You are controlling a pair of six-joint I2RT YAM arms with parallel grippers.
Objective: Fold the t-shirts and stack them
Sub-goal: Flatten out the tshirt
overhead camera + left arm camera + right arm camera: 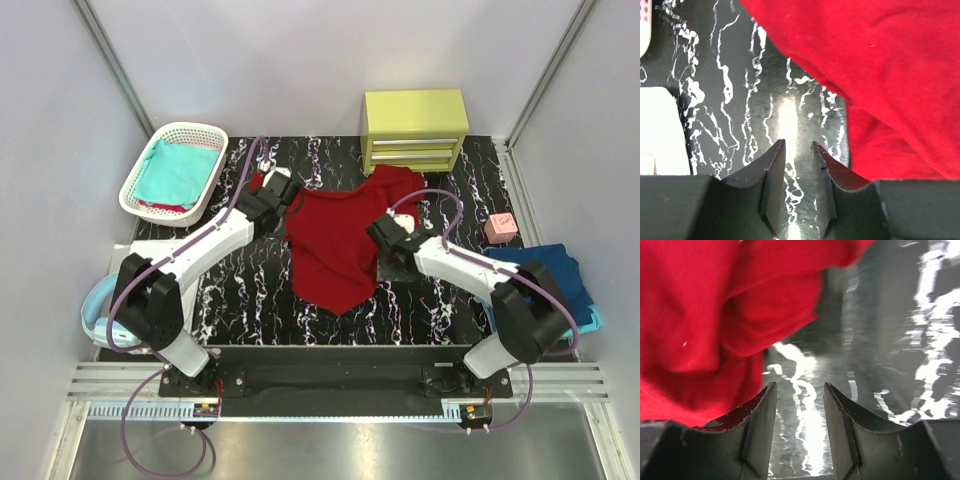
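Note:
The dark red t-shirt (338, 240) lies spread and rumpled on the black marbled table (240, 290), its hem pointing toward me. My left gripper (274, 192) sits at the shirt's far left edge. In the left wrist view this gripper (796, 147) is open by a narrow gap with only table between the fingers, and the red cloth (880, 75) lies to its right. My right gripper (386, 234) sits at the shirt's right edge. In the right wrist view it (800, 390) is open and empty, with bunched red cloth (715, 325) to its left.
A white lattice basket (190, 128) at the back left holds a teal shirt (178, 170). A yellow drawer unit (415, 128) stands at the back. A small pink block (499, 228) and a navy shirt (545, 268) lie at the right. A light blue object (92, 312) lies at the left edge.

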